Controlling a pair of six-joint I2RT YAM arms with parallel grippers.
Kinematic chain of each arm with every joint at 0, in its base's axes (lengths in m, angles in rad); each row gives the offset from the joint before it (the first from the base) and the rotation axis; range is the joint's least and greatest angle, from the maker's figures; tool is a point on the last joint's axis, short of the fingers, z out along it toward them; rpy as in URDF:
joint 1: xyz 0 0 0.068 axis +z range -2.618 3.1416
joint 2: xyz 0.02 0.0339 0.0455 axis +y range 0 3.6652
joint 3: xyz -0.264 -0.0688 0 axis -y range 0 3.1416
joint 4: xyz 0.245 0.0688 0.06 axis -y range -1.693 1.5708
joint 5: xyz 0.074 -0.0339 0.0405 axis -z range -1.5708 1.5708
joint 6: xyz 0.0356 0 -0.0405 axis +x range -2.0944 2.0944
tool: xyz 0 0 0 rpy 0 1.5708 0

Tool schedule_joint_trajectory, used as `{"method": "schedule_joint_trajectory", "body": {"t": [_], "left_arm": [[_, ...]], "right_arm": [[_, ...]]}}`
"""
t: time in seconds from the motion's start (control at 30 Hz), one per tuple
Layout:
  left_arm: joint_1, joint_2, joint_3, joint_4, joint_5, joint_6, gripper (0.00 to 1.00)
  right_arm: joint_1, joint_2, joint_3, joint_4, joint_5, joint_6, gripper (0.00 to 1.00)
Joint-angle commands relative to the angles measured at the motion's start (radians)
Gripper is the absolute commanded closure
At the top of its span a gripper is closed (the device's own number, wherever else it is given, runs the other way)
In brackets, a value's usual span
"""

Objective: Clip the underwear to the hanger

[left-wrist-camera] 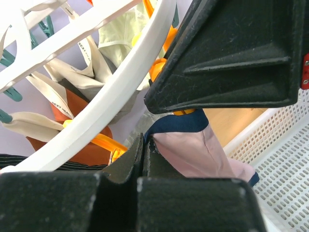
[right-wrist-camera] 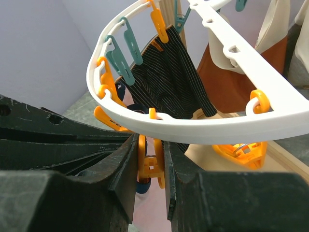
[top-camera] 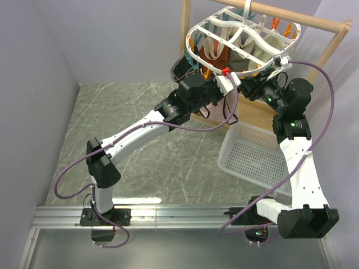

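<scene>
The white oval hanger [top-camera: 247,33] hangs from the wooden rack, and both grippers meet under its near rim. My left gripper [left-wrist-camera: 145,145] is shut on the underwear [left-wrist-camera: 193,145], pale pink with navy edging, pinching it at the navy band just below the rim [left-wrist-camera: 111,92]. In the right wrist view my right gripper [right-wrist-camera: 149,164] is shut on an orange peg [right-wrist-camera: 150,162] that dangles from the rim [right-wrist-camera: 207,128], its fingers pressing both sides of the peg. The pink underwear [right-wrist-camera: 149,208] lies right beneath that peg. From above, the arms hide most of it.
A black striped garment [right-wrist-camera: 174,82], a rust one [right-wrist-camera: 227,77] and cream ones [left-wrist-camera: 72,72] hang clipped on the hanger, with teal pegs [right-wrist-camera: 126,48] along the rim. The wooden rack [top-camera: 331,42] stands behind. A white mesh basket [top-camera: 255,157] sits below, beside the right arm.
</scene>
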Motion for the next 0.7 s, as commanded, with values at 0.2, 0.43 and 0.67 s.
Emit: {"method": "schedule_joint_trajectory", "body": {"t": [0.2,0.43,0.67], "left_arm": [[-0.005,-0.015,0.058,0.049,-0.004,0.013,1.0],[-0.005,-0.013,0.053,0.05,-0.004,0.017,1.0],[-0.005,-0.016,0.043,0.058,-0.007,0.017,1.0]], "right_arm": [[0.008,0.004,0.035,0.018,-0.013,0.027,0.67],[0.008,0.009,0.041,0.024,-0.024,0.058,0.6],[0.008,0.015,0.053,0.018,-0.024,0.061,0.52]]}}
